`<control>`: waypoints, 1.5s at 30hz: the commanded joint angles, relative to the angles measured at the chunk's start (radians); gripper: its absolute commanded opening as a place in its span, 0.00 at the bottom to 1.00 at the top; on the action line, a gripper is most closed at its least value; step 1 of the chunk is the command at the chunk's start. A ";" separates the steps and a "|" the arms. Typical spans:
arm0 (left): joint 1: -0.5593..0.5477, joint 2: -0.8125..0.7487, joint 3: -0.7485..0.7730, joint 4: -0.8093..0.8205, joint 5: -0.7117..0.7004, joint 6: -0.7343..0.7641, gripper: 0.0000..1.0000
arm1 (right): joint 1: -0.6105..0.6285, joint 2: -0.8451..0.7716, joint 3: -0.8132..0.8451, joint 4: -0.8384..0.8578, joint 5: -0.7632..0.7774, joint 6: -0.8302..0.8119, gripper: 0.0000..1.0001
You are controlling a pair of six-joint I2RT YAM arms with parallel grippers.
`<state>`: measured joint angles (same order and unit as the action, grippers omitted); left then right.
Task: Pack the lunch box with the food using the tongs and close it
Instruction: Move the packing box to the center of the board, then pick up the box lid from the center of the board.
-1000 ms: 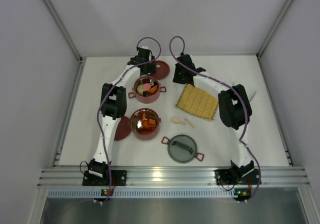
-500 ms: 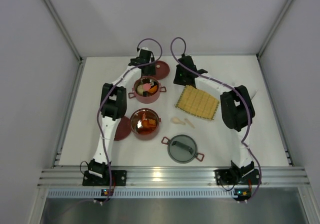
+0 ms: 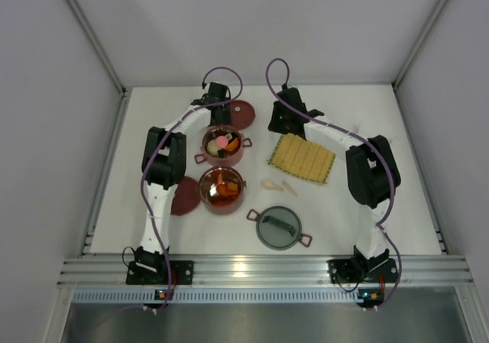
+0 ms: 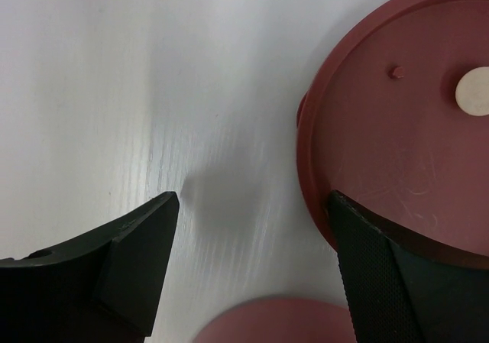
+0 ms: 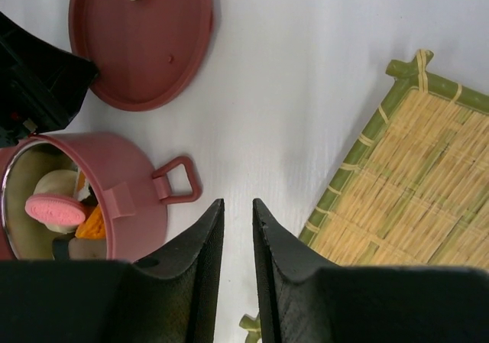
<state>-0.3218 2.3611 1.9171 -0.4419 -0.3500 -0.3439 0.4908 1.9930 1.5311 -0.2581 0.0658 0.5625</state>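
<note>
Step in hand, as judged: closing. Both steel-lined tiers of the round dark-red lunch box are filled. The far tier (image 3: 223, 146) holds pink, orange and white toy food pieces (image 5: 53, 209); the near tier (image 3: 222, 189) holds orange ones. The tongs: not made out in any view.

Left pincer (image 4: 254, 198): open wide, low over the white surface (image 4: 114, 68), gripping nothing. Its textured right pad sits over the rim of the flat dark-red plastic lid (image 4: 397, 137), which lies just beyond the far tier.

Right pincer (image 5: 237, 205): nearly closed, thin gap, empty. It hangs between the far tier and the yellow woven bamboo mat (image 5: 412, 182).

Next move, likely: pinch the lid's thin raised rim, lift, seat it on the far tier. The lid is smooth, scuffed and shallow, so slip is a risk. The grey domed lid (image 3: 279, 228) lies near the arm bases.
</note>
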 commanded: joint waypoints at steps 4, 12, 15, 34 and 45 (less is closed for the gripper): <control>-0.013 -0.078 -0.085 -0.084 -0.015 -0.041 0.82 | 0.009 -0.097 -0.035 0.074 0.003 0.008 0.21; -0.017 -0.128 -0.165 -0.027 -0.043 -0.047 0.71 | 0.017 -0.111 -0.058 0.071 0.005 0.001 0.20; -0.017 -0.074 -0.078 -0.072 -0.033 -0.041 0.60 | 0.017 -0.117 -0.061 0.069 0.006 -0.001 0.20; -0.014 -0.043 0.028 0.037 -0.014 -0.018 0.00 | 0.017 -0.129 -0.054 0.046 0.023 -0.024 0.20; -0.014 -0.181 -0.072 0.230 -0.021 -0.014 0.00 | 0.017 -0.134 -0.051 0.040 0.048 -0.042 0.20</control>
<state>-0.3393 2.3005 1.8633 -0.3408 -0.3611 -0.3607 0.4957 1.9324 1.4658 -0.2489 0.0891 0.5362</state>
